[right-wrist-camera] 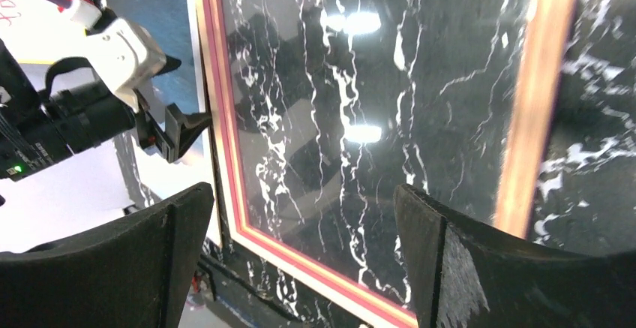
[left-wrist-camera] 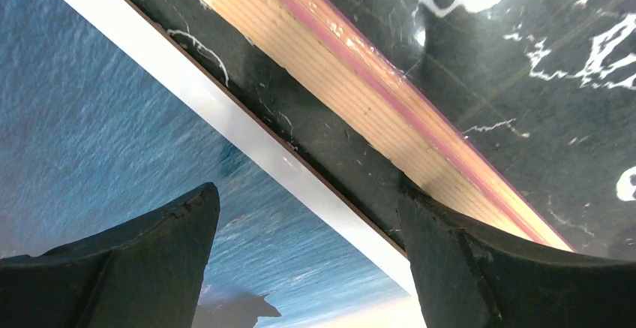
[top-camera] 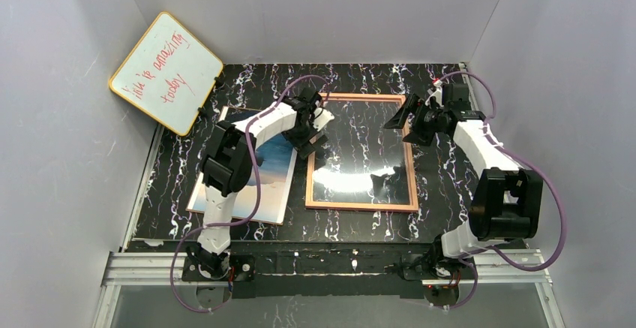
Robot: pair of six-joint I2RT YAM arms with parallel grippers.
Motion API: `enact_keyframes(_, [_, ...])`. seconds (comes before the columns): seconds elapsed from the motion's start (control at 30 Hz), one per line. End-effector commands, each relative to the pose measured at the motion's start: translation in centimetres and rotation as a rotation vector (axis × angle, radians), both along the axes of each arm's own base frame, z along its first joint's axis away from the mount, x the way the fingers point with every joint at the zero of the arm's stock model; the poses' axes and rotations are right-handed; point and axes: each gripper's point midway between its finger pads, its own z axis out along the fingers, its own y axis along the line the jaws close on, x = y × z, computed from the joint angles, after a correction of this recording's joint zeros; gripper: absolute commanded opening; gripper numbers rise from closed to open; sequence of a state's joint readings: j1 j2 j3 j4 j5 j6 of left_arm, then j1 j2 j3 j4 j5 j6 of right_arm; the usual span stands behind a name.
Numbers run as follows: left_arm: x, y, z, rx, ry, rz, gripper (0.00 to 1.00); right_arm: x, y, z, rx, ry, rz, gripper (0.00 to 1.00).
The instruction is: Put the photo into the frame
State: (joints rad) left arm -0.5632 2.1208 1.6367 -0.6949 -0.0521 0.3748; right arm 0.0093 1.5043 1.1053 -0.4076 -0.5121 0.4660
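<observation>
Where the top camera looks down, the frame point(top-camera: 361, 206) lies flat in the middle of the black marble table point(top-camera: 442, 185), a bit closer to the far edge. The photo point(top-camera: 274, 164) lies flat on the left part of the table, picture side up, just beside the frame's left side. The left arm bends over it and hides part of it. The left gripper point(top-camera: 313, 134) hangs low over the spot where the photo and frame come close. The right gripper point(top-camera: 401, 112) hangs over the frame's far right corner. A whiteboard point(top-camera: 166, 73) with red writing leans at the far left corner.

In the left wrist view, the two fingers point(left-wrist-camera: 150, 257) stand wide apart and hold nothing. One finger is over the blue sea of the photo. The other is over the frame's light wood side, which has a pink strip along its inner edge. A thin strip of table shows between the photo's white border and the frame, so they do not touch.

In the right wrist view, the fingers point(right-wrist-camera: 510, 268) are also spread wide, with nothing between them. Below them the clear pane shines with lamp light. The left gripper's tip sits right by the frame's pink edge.
</observation>
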Motion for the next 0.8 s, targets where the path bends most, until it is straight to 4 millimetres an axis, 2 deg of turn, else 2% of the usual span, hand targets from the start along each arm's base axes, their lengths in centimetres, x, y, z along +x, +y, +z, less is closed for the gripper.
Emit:
enact_keyframes(0.0, [0.8, -1.1, 1.7, -0.030, -0.019, 0.015, 0.87, -0.3, 2.0, 2.2, 0.037, -0.039, 0.021, 0.99])
enact_keyframes(0.1, [2.2, -0.3, 5.1, -0.070, -0.048, 0.040, 0.88, 0.1, 4.5, 2.9, -0.049, -0.076, 0.013, 0.99])
enact_keyframes(0.17, [3.2, 1.3, 8.0, -0.106, -0.057, 0.070, 0.89, -0.2, 8.1, 3.6, -0.073, -0.100, 0.048, 0.99])
enact_keyframes(0.27, [4.7, 6.4, 11.7, -0.130, -0.075, 0.140, 0.90, -0.7, 14.2, 4.1, -0.071, -0.113, 0.105, 0.94])
enact_keyframes(0.37, [5.5, 13.1, 13.2, -0.078, -0.115, 0.219, 0.90, -1.7, 21.0, 4.0, -0.082, -0.122, 0.177, 0.92])
enact_keyframes(0.47, [5.0, 20.3, 12.4, 0.029, -0.135, 0.305, 0.90, -2.9, 27.1, 2.3, -0.118, -0.108, 0.236, 0.91])
enact_keyframes(0.5, [4.2, 22.2, 11.3, 0.057, -0.116, 0.329, 0.89, -3.3, 28.6, 1.1, -0.142, -0.086, 0.250, 0.91])
enact_keyframes(0.6, [2.6, 27.0, 9.3, 0.125, -0.111, 0.395, 0.87, -3.2, 31.6, -1.8, -0.198, -0.053, 0.246, 0.90])
enact_keyframes(0.67, [1.8, 28.6, 8.1, 0.163, -0.121, 0.416, 0.87, -2.9, 32.3, -3.8, -0.225, -0.024, 0.232, 0.89])
enact_keyframes(0.77, [0.7, 29.1, 6.4, 0.184, -0.127, 0.421, 0.86, -2.2, 32.6, -5.6, -0.252, -0.015, 0.204, 0.88])
